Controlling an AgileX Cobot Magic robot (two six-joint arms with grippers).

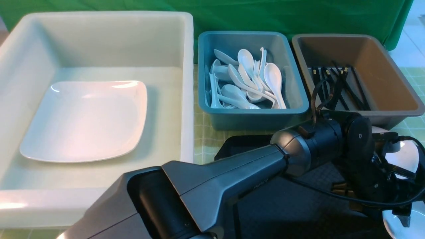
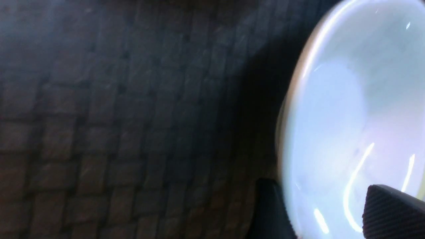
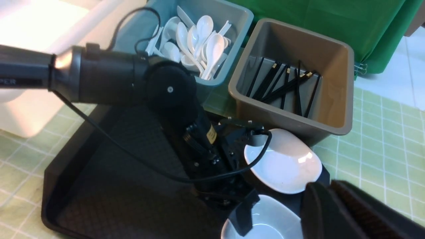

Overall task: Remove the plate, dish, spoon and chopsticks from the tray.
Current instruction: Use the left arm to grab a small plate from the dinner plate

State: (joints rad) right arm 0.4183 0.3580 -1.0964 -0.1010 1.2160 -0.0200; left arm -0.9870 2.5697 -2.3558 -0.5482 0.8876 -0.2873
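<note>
Rim depth matters: left gripper, jaws apart, straddles the dish rim on the tray; seat deeper, then close squarely. Meanwhile right gripper has jaws together.

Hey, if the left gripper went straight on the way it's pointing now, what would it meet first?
Most likely the small white dish nearer the robot: the left gripper stands open astride its rim, so the inner finger would meet the dish, the outer one the tray. How close is unclear.

left bin: plate inside | middle bin: spoons | right bin: chopsticks | before bins: tray | on tray, right side: far dish, near dish
</note>
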